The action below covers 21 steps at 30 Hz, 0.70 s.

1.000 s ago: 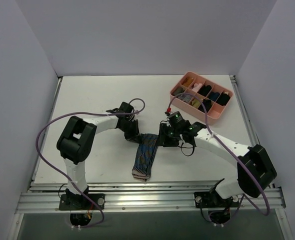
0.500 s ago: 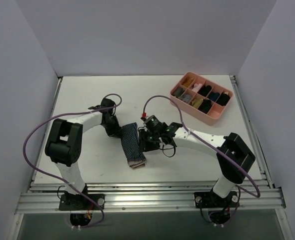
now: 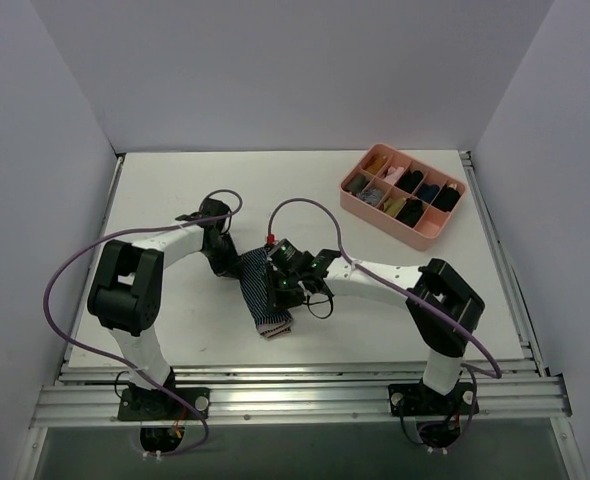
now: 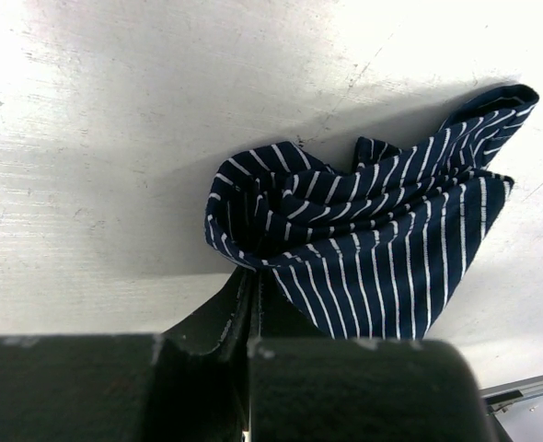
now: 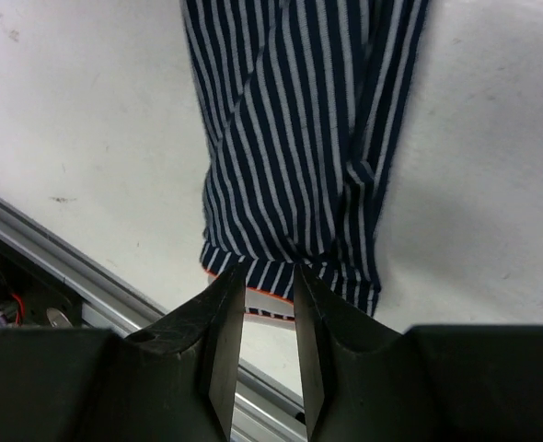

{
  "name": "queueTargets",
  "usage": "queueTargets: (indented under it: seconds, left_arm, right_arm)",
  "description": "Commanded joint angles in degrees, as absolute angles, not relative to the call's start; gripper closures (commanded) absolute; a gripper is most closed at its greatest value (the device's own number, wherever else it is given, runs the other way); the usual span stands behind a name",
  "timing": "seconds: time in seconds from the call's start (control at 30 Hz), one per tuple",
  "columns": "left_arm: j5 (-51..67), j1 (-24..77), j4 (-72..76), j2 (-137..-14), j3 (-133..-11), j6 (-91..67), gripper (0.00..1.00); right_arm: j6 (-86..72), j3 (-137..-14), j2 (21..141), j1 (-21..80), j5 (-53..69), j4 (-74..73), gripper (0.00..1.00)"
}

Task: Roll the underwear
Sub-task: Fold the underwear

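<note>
I see the underwear (image 3: 260, 300) lying on the white table (image 3: 175, 200) as a long folded strip. It runs from the left gripper (image 3: 226, 262) down toward the near edge, between the two arms. The pink tray (image 3: 385, 220) sits well apart at the far right.

On the left wrist camera, the left gripper (image 4: 251, 276) has its fingers pressed together with no gap. A corner of the striped cloth (image 4: 373, 249) is pinched right at their tips. From that pinch the fabric bunches up in loose folds and spreads away to the right over the table.

On the right wrist camera, the right gripper (image 5: 268, 269) hangs over the other end of the strip. Its two fingers (image 5: 227, 313) stand a narrow way apart. Between them I can see the stripes and the pinkish-red waistband edge (image 5: 271, 296). The cloth runs straight away from the jaws, with a lengthwise fold roughly in line with the gap. I cannot tell whether the fingertips touch the fabric or sit just above it, and nothing looks gathered between them. The hem lies just short of the aluminium rail (image 5: 87, 285) at the table's edge.
</note>
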<state>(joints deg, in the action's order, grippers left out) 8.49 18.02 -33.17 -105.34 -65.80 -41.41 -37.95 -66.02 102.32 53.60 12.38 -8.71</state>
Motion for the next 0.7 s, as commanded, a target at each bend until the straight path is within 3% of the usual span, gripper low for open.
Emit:
queueTargets:
  seconds: [0.0, 0.67]
  left_arm:
    - [6.2, 18.1, -35.8, -103.9, -65.3, -41.4, 0.98]
    - [6.2, 18.1, -36.2, -104.1, -65.0, -41.5, 0.98]
  right_arm:
    - [-38.6, -68.4, 102.4, 56.7, 8.4, -11.9, 0.76]
    - [-33.8, -71.4, 103.8, 62.4, 1.5, -15.2, 0.73]
